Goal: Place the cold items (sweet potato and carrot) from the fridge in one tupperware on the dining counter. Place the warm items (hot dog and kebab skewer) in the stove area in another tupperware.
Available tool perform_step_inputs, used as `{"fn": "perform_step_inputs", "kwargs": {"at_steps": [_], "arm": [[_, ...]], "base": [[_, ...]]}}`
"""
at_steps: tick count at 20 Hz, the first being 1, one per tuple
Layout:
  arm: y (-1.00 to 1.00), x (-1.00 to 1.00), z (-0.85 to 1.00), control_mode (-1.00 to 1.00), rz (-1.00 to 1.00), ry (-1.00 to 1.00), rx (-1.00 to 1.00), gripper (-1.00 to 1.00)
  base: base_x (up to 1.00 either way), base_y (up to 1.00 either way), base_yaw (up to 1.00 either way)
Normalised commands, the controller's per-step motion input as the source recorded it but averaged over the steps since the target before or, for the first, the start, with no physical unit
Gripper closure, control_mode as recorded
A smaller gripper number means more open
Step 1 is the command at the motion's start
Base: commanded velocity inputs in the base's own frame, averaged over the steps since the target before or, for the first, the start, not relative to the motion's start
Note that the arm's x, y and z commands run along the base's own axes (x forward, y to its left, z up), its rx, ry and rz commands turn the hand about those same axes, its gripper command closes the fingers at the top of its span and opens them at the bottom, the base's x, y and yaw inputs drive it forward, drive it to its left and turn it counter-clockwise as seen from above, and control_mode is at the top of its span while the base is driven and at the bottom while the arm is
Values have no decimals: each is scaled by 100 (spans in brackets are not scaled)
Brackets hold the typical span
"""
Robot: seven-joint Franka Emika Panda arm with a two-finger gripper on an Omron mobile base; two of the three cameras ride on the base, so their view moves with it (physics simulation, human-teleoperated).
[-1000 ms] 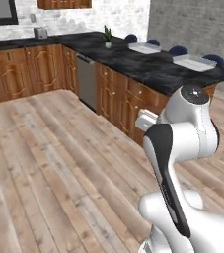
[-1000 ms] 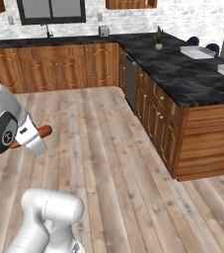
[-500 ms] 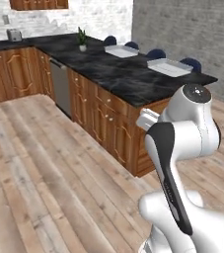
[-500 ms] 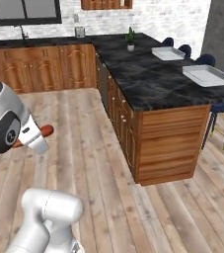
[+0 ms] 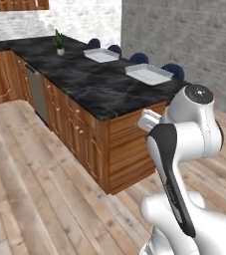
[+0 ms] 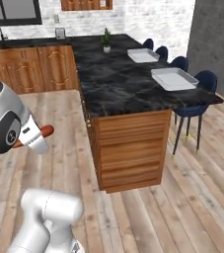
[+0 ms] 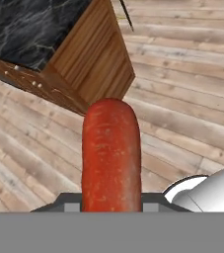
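The hand (image 7: pixel 111 206) is closed on the hot dog (image 7: pixel 111 153), which projects straight out from between the fingers in the hand view. The hot dog is orange-red with a rounded free end. Beneath it lies the wooden floor (image 7: pixel 182 94), with one corner of the table (image 7: pixel 91 59) at the upper left of that view.

In the right base view, the red tip of the hot dog (image 6: pixel 47 131) protrudes just past the white wrist, well apart from the table (image 6: pixel 118 84) and above the floor.

The table carries a dark marbled top on wooden cabinets. Two pale tupperware trays stand on it along its far edge: the nearer tupperware (image 6: pixel 173 78) close to the table end, and the farther tupperware (image 6: pixel 143 55) behind it. Both also appear in the left base view, the nearer tupperware (image 5: pixel 149 73) and the farther tupperware (image 5: pixel 101 55). A small potted plant (image 6: pixel 105 39) stands further back. Blue chairs (image 6: pixel 197 94) line the far side.
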Motion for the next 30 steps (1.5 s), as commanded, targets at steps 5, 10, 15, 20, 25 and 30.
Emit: {"fn": "perform_step_inputs", "kwargs": {"at_steps": [5, 10, 15, 20, 25, 30], "arm": [[0, 0, 0, 100, 0, 0, 0, 100], [0, 0, 0, 100, 0, 0, 0, 100], [0, 0, 0, 100, 0, 0, 0, 100], [0, 0, 0, 100, 0, 0, 0, 100], [0, 0, 0, 100, 0, 0, 0, 100], [0, 0, 0, 100, 0, 0, 0, 100]], "base": [[87, -100, 0], [100, -98, 4], [100, -98, 7], [100, -97, 10], [100, -95, 12], [94, -96, 12]]}}
